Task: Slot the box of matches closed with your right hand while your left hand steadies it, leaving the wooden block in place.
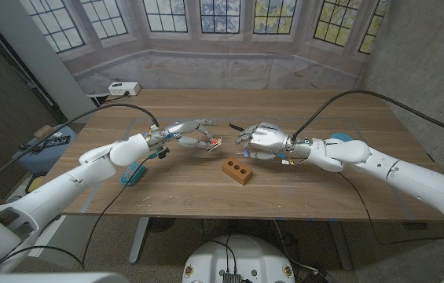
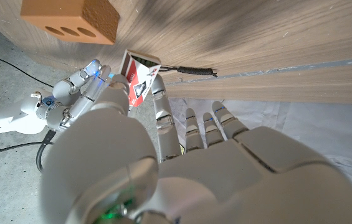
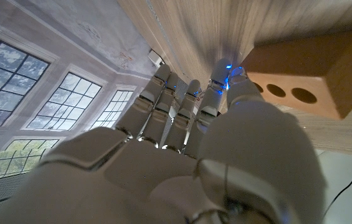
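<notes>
Mid-frame, our left hand (image 1: 192,132) pinches the matchbox (image 1: 215,143); our right hand (image 1: 259,140) hovers empty, fingers nearly closed, above the block (image 1: 237,171).

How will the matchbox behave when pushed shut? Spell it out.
Probably light: the left hand holds the matchbox in a mere pinch. Likely crushable, since it looks like thin card. It may twist in that small grip when pushed.

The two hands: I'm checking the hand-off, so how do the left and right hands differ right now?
The left hand pinches the matchbox above the table; the right hand holds nothing. The left hand's fingers hold the matchbox; the right hand's fingers are partly curled beside the wooden block. Both hover over the table's middle.
</notes>
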### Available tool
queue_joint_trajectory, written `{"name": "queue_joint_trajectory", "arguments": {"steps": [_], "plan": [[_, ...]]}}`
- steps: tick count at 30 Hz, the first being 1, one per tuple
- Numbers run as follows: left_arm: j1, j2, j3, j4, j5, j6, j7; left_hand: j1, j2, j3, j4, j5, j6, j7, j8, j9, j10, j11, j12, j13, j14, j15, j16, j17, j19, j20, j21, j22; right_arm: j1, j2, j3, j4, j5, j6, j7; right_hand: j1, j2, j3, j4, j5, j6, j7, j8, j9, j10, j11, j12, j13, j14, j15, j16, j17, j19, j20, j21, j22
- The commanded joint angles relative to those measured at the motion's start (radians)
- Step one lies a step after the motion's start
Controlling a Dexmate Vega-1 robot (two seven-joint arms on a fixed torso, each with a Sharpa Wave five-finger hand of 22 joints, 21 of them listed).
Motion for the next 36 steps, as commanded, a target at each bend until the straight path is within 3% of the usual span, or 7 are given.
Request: {"name": "queue_joint_trajectory", "arguments": {"steps": [1,36], "plan": [[0.002,0.001,0.0,-0.009,0.003,0.001,0.0,0.006,0.019,-0.005,-0.001,-0.002,0.006,-0.002,0.006,0.005,0.003,-0.004,-0.004,0.002,0.007,0.003,-0.001,0.001,0.008,0.004,0.001,0.004,-0.029,-0.014,0.032,-0.038,0.006,-0.024,0.007,0.011,-0.001,-0.005,-0.002,0.003,0.007,-0.002,0.003,0.001,0.008,0.002,-0.001,0.003,0.012,-0.166,0.005,0.003,0.011,-0.097,0.002,0.002],[0.011,0.015,-0.005,-0.047,0.01,0.012,-0.02,0.005,0.019,-0.006,-0.001,-0.001,0.005,-0.003,0.005,0.005,0.001,-0.002,-0.004,0.002,0.004,0.004,-0.002,0.001,0.006,0.004,0.0,0.004,-0.085,-0.05,0.104,-0.137,-0.022,-0.09,-0.005,0.015,0.002,-0.012,0.0,0.004,0.01,0.0,-0.001,0.0,0.013,0.001,-0.003,0.002,0.016,-0.167,0.003,0.003,0.011,-0.097,0.002,0.002]]}}
